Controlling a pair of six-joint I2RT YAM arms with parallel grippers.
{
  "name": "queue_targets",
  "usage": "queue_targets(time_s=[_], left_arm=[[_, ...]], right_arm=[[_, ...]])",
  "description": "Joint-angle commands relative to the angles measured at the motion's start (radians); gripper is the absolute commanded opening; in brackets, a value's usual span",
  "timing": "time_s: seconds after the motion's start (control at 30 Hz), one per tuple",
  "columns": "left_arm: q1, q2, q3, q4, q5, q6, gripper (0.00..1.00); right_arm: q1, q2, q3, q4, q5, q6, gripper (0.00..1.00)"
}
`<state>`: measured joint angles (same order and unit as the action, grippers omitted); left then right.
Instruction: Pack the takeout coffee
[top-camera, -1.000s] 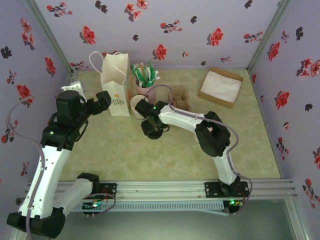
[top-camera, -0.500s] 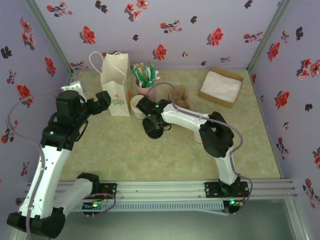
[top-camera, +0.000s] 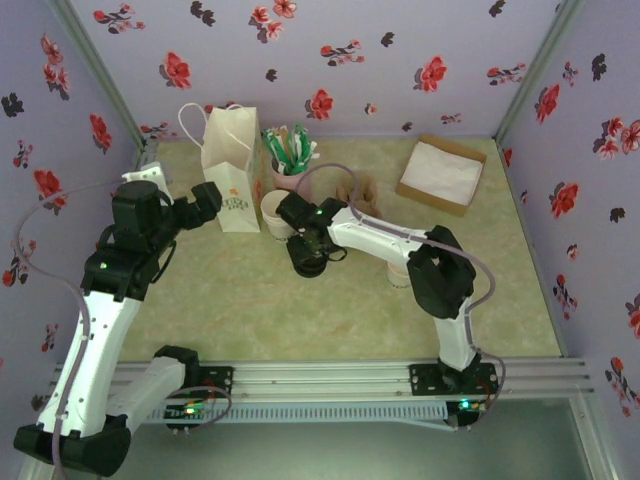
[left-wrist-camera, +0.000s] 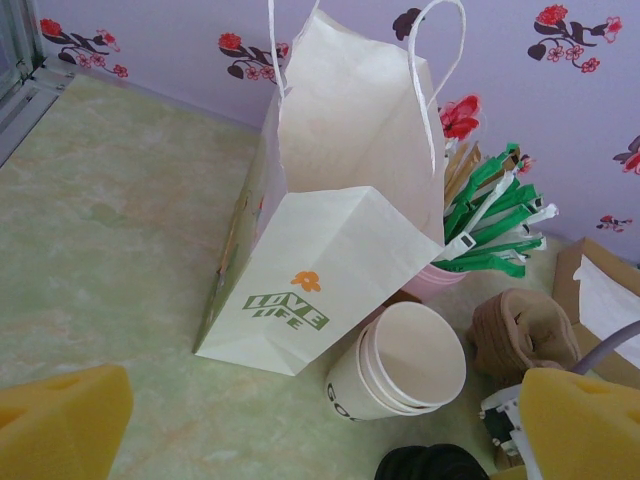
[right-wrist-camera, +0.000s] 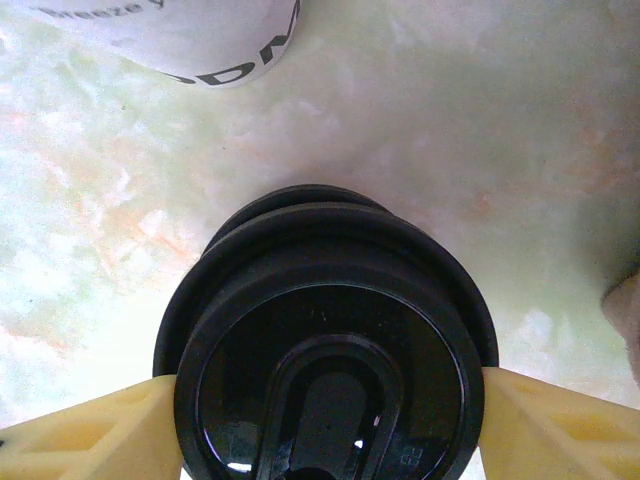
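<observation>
From above, my left arm (top-camera: 120, 260) points toward 12 o'clock and ends just beside the tall white paper bag with string handles (top-camera: 230, 170), at the bag's 8 o'clock. My right arm (top-camera: 375, 238) lies toward 10 o'clock, its wrist over a pile of black plastic lids. The pile stands near the middle of the green marbled worktop (top-camera: 250, 300). The stack of cream paper cups (top-camera: 272, 212) sits at the pile's 11 o'clock, the pink cup of green sachets (top-camera: 290, 165) at its 12 and the brown pulp carrier (top-camera: 362, 195) at its 2. A shallow cardboard box lined with white paper (top-camera: 440, 175) lies at the worktop's 1 o'clock.

Through my left wrist camera, my left fingers (left-wrist-camera: 65, 420), yellow pads, stand wide apart and grip nothing. The bag is upright at 12 o'clock, with the stack at its 5 o'clock.

Through my right wrist camera, my right fingers (right-wrist-camera: 90, 435) are clamped on a black plastic lid. The pads touch the lid's rim at 8 and 4 o'clock. The lid hides most of the pile.
</observation>
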<state>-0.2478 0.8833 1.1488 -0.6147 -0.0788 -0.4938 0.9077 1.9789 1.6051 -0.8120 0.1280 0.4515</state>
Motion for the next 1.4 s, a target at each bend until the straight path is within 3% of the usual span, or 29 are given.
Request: queue_targets(time_s=[0.0,0.77,1.37], left_arm=[[0.008,-0.007,-0.008,0.004,-0.016,0.017,1.00],[0.011,-0.010,-0.006,0.004,-0.015,0.012,1.00],[0.011,-0.012,-0.005,0.005,-0.006,0.005,1.00]], right_arm=[[-0.007,-0.057,-0.011,-0.037,0.025,-0.021,0.71],[-0.022,-0.286,-0.094,-0.160,0.135,-0.040,0.70],[-0.104,-0.555,-0.265,-0.280,0.227,-0.005,0.68]])
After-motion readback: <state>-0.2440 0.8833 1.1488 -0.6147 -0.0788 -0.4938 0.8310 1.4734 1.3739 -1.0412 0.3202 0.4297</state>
